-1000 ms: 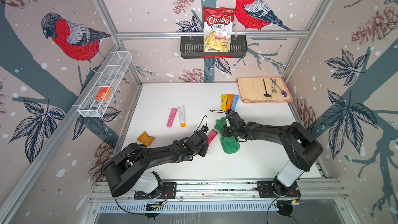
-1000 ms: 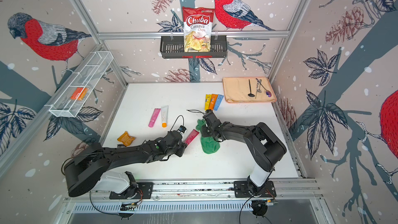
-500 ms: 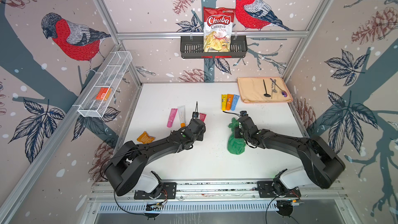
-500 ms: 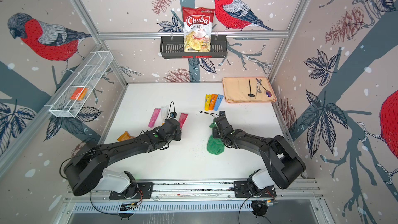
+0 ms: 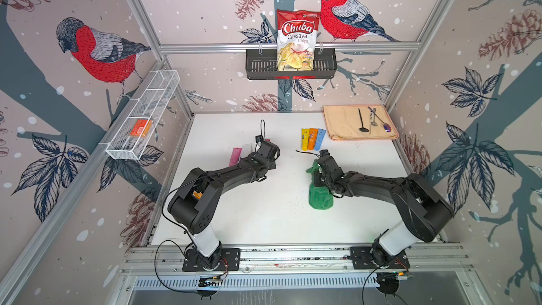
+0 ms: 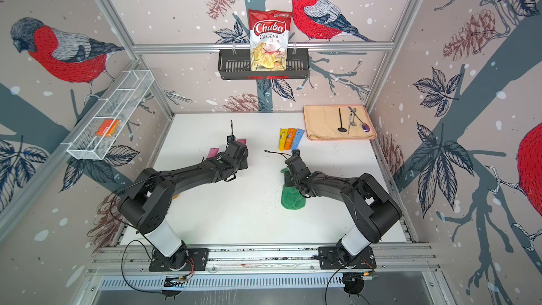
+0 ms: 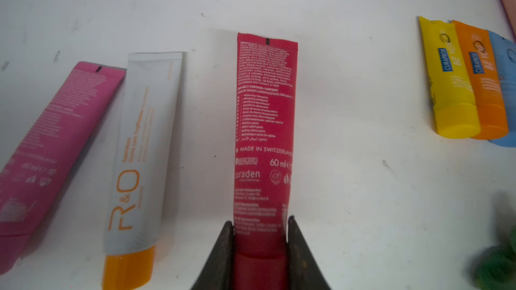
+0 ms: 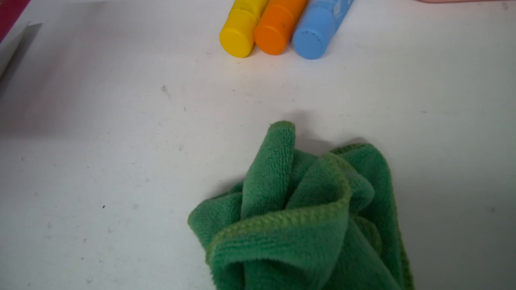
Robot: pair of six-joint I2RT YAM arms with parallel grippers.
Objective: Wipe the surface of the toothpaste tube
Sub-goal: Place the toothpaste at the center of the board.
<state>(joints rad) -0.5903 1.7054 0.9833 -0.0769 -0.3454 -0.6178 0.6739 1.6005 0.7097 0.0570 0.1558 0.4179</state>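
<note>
The left arm has swung away from the middle of the counter [image 5: 264, 215] toward the upper left of it in both top views. It has carried the red tube [image 7: 265, 124] off the cloth [image 8: 307, 213], where the two met a second ago. The right arm has drawn back a little to centre right, so tube and cloth are now well apart. The left pincer [image 7: 259, 220] is clamped on the red tube just above its cap. The tube points away from the wrist camera, parallel to the white tube [image 7: 145, 146] and just beside it, with the pink tube [image 7: 53, 146] beyond. Whether it already rests on the counter or hangs just over it I cannot tell. The right pincer [image 5: 317, 175] is together on a bunch of the cloth, and the rest of the cloth trails on the counter below it, toward the lower frame edge. Judging by this, the wiping contact is over and the red tube is being returned to the row. What seems left is to let go of it squarely, without nudging the white tube. The cloth remains gripped, which may mean another tube is to follow, though nothing here settles that.
</note>
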